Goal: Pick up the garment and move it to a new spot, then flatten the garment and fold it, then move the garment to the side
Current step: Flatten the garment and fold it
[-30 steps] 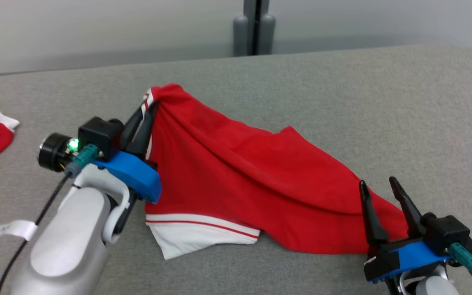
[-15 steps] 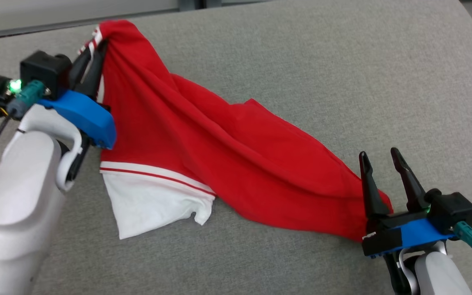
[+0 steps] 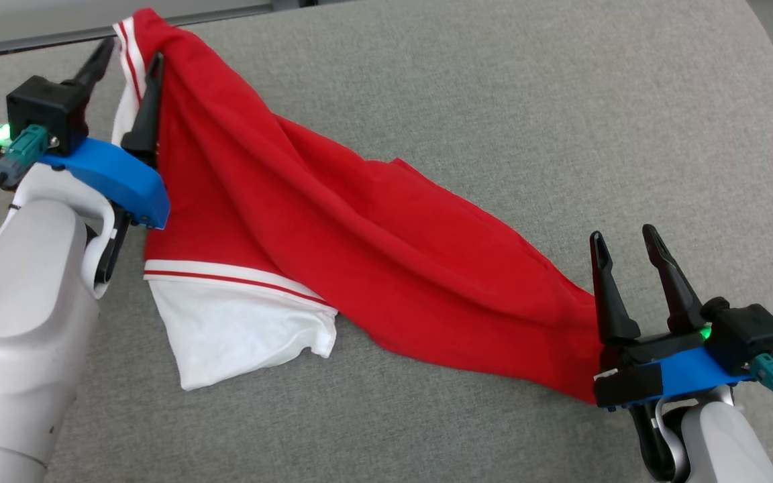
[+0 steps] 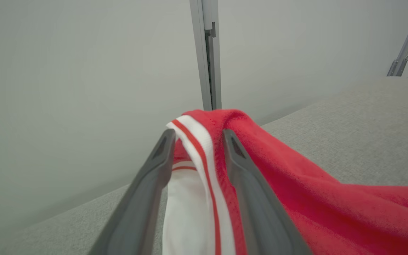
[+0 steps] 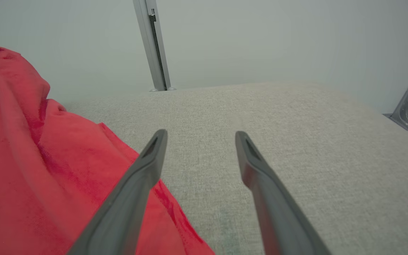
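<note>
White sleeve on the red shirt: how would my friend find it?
Find the grey surface, then the red shirt across it. The white sleeve lies at its near left edge, the only big white patch, under a thin red stripe.

One garment (image 3: 333,228), red, with a white sleeve (image 3: 239,329) edged by a thin red stripe. I see it stretched as a long, twisted band across the grey counter (image 3: 494,100), far left to near right in the head view. The far-left end stands raised in a peak, its white-and-red striped hem (image 4: 197,141) uppermost. The sleeve lies flat, spread toward me. The near-right end narrows to a point on the counter. Deep lengthwise folds.
</note>
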Robot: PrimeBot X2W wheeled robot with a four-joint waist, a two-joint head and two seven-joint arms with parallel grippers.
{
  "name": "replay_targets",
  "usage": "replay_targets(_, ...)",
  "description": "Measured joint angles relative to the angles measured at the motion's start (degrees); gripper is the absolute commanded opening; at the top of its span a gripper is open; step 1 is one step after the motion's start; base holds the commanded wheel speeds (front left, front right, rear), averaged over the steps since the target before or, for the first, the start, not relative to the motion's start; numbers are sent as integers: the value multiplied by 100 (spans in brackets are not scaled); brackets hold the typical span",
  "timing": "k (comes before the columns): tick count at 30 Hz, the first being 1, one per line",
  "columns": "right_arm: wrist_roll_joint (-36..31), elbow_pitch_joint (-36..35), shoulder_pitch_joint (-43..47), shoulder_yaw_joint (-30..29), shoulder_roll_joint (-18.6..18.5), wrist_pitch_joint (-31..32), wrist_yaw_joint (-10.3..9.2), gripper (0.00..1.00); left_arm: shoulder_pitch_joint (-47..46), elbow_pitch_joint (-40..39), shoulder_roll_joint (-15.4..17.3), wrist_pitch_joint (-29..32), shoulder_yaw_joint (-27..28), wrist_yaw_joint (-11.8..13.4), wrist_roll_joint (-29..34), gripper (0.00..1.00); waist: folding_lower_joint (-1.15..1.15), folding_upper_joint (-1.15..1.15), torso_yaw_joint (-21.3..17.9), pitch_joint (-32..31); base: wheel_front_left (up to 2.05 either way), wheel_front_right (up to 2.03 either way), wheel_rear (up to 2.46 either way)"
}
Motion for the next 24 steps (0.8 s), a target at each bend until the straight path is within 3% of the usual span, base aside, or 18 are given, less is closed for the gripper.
replay_targets(7,-63,3,78,-52,1,-2,0,100,459,-326,-88,-282,307,190,-92,100,0,0,226,-314,0,0,0)
replay_targets(13,-130,54,150,-66,1,-2,0,100,1368,-1574,-171,-300,836,515,7,100,0,0,476,-604,0,0,0)
replay_targets(20,-166,129,307,-76,1,-2,0,100,2720,-2806,-489,-301,1401,850,261,100,-1,0,668,-932,0,0,0)
replay_targets(24,-200,145,445,-104,0,-3,0,100,3438,-3241,-665,-301,1669,913,390,100,-2,0,748,-1093,0,0,0)
